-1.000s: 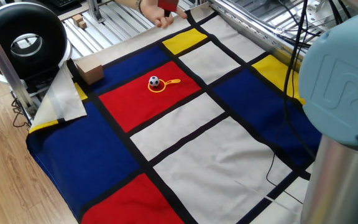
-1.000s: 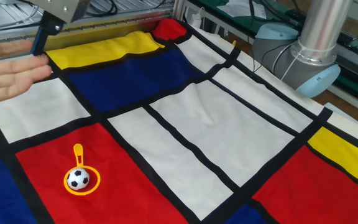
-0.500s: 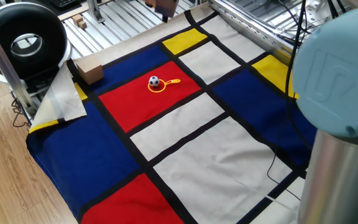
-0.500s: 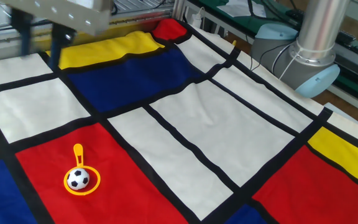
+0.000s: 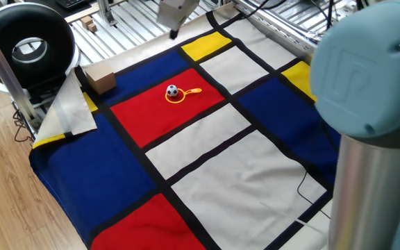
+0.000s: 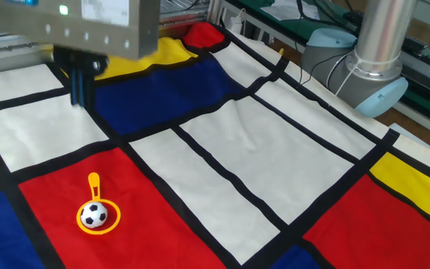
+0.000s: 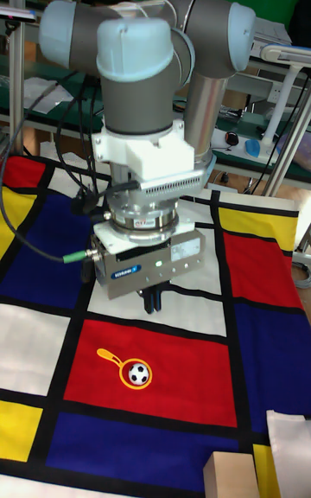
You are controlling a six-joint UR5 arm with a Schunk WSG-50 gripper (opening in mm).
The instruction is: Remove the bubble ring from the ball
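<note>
Bubble ring (image 6: 98,215) lies flat on the red panel (image 6: 155,239) of the colour-block cloth (image 6: 275,149), its yellow-orange loop encircling the ball (image 6: 93,215), which sits inside it on the cloth. The short handle sticks straight out from the loop, away from the ball; in the tall fixed view the ring (image 7: 130,370) shows the handle angled toward the upper left, with the ball (image 7: 138,373) inside the loop. In one fixed view the ring (image 5: 179,94) and ball (image 5: 172,91) sit near the far edge of the red panel. The gripper (image 6: 82,82) hangs above the cloth, well apart from the ring, high over the red panel. Its dark fingers (image 7: 154,297) point down with at most a very narrow gap between them and hold nothing. A cardboard box (image 5: 98,78) rests at the cloth's edge, beyond the blue panel next to the ring's red one.
</note>
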